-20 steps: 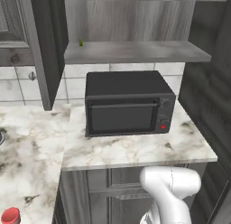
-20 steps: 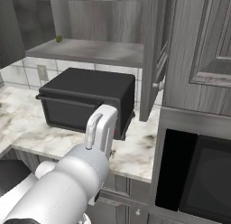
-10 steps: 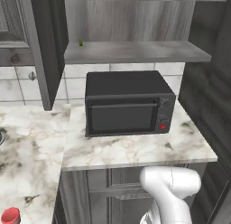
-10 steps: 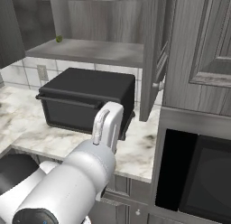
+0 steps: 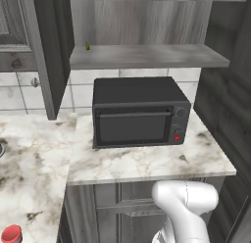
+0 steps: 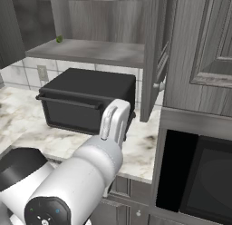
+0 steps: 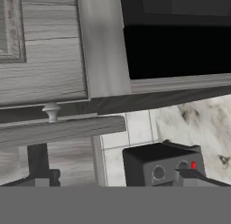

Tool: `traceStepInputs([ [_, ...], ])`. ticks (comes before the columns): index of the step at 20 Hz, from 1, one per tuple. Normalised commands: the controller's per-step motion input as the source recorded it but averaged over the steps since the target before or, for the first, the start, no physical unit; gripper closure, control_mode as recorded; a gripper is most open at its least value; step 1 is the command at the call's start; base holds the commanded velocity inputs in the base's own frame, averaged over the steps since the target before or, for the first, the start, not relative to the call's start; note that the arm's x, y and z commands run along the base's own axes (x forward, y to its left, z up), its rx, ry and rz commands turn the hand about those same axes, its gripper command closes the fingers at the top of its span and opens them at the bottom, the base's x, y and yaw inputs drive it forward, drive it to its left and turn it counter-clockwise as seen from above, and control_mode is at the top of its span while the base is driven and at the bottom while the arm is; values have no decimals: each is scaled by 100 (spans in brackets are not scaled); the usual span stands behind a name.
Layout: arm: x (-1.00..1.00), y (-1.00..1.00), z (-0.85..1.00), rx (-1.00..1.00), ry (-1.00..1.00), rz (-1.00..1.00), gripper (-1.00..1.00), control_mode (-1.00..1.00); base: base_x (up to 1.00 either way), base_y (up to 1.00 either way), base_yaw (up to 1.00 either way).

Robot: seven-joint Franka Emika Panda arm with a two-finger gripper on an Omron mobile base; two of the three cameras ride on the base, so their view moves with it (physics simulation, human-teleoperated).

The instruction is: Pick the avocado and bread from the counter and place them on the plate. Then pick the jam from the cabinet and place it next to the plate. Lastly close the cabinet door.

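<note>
Cabinet (image 5: 147, 56): dark grey wood grain, open, grey inner shelf showing.
Cabinet door (image 6: 153, 56): tall raised-panel door, swung out, edge toward right base view. In hand view small round knob (image 7: 52, 111) sits just above one finger tip (image 7: 45, 178), apart from it.
Counter (image 5: 137, 161): white marble look, brown-grey veins; a patch lies above other finger tip (image 7: 191, 174).
Jam (image 5: 11, 233): squat red jar, upright on counter; place relative to fingers unclear.

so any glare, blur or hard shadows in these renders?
Left base view: flat, even light, no glare; soft shadow under the microwave on the counter; textures look coarse. Right base view: the arm up close is soft-edged and blocks part of the counter; the recess at lower right is near black. Hand view: rolled sideways, sharp enough; the cabinet door is evenly lit.
</note>
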Motion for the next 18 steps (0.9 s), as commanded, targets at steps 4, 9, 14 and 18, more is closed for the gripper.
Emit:
traceStepInputs([
  [4,9,-6,0,0,4,0,-100,-100,0,0,0],
  [9,13,-2,0,0,4,0,-100,-100,0,0,0],
  [14,7,-12,0,0,2,0,-100,-100,0,0,0],
  [18,9,-7,0,0,3,0,-100,-100,0,0,0],
])
